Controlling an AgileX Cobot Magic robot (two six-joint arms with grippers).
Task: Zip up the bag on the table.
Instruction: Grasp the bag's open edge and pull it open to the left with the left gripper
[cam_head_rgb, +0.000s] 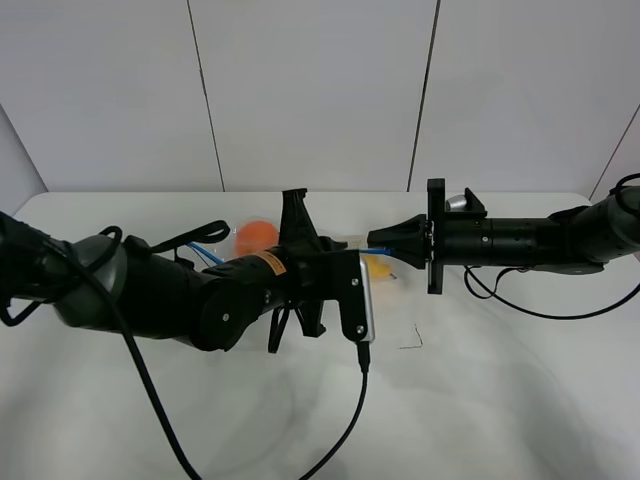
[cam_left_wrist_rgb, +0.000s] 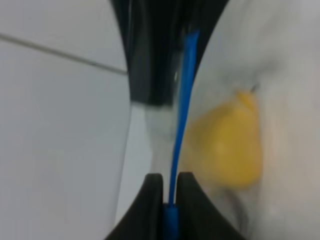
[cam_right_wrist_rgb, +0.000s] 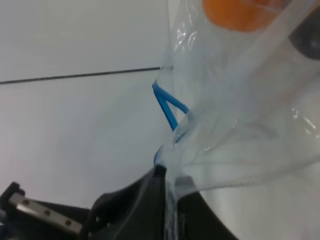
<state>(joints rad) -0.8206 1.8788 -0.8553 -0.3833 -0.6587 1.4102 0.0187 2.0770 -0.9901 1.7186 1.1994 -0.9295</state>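
The clear bag (cam_head_rgb: 232, 243) lies on the white table (cam_head_rgb: 500, 390) behind my left arm, with an orange toy (cam_head_rgb: 258, 236) and a yellow toy (cam_head_rgb: 380, 265) inside. My left gripper (cam_head_rgb: 348, 256) is shut on the blue zipper strip (cam_left_wrist_rgb: 179, 135); in the left wrist view (cam_left_wrist_rgb: 170, 200) the strip runs taut from its fingers to the other gripper. My right gripper (cam_head_rgb: 374, 240) faces it at close range and is shut on the bag's zipper edge, as the right wrist view (cam_right_wrist_rgb: 167, 200) shows. There the blue strip (cam_right_wrist_rgb: 167, 107) forks open beyond the fingers.
A black cable (cam_head_rgb: 350, 420) runs from my left wrist toward the table's front edge. A small dark mark (cam_head_rgb: 412, 340) is on the table right of it. Another cable (cam_head_rgb: 520, 305) loops under my right arm. White wall panels stand behind the table.
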